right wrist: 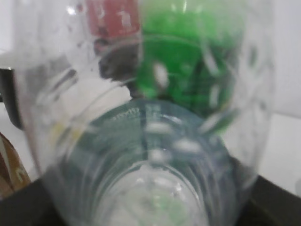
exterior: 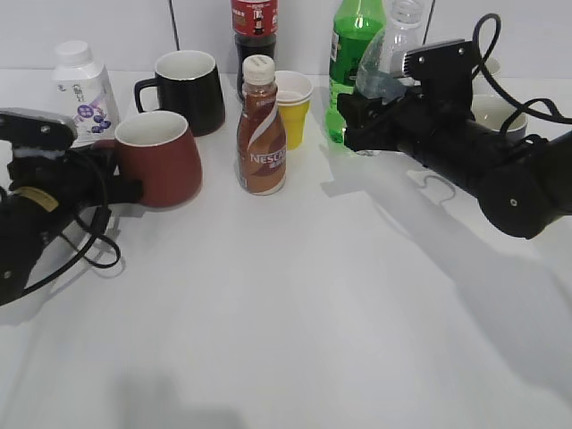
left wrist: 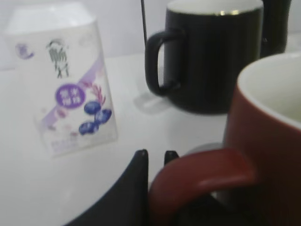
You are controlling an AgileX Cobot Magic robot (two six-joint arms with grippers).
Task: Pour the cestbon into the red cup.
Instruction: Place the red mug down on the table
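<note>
The cestbon [exterior: 391, 45] is a clear plastic bottle, held roughly upright at the back right, just in front of the green soda bottle. My right gripper [exterior: 362, 112] is shut on its lower body. In the right wrist view the cestbon [right wrist: 155, 141] fills the frame between the black jaws, which show in the lower corners. The red cup [exterior: 161, 161] stands on the table at the left, its white inside facing up. My left gripper [exterior: 107, 174] is shut on its loop handle. In the left wrist view the handle of the red cup [left wrist: 268, 141] sits between the two black fingertips of my left gripper [left wrist: 155, 157].
A black mug [exterior: 188, 89] [left wrist: 211, 56] stands behind the red cup. A brown Nescafe bottle [exterior: 261, 134], a yellow paper cup [exterior: 293, 107], a green soda bottle [exterior: 353, 54] and a dark cola bottle [exterior: 254, 27] stand mid-back. A white yogurt bottle [exterior: 82, 89] [left wrist: 66, 84] is far left.
</note>
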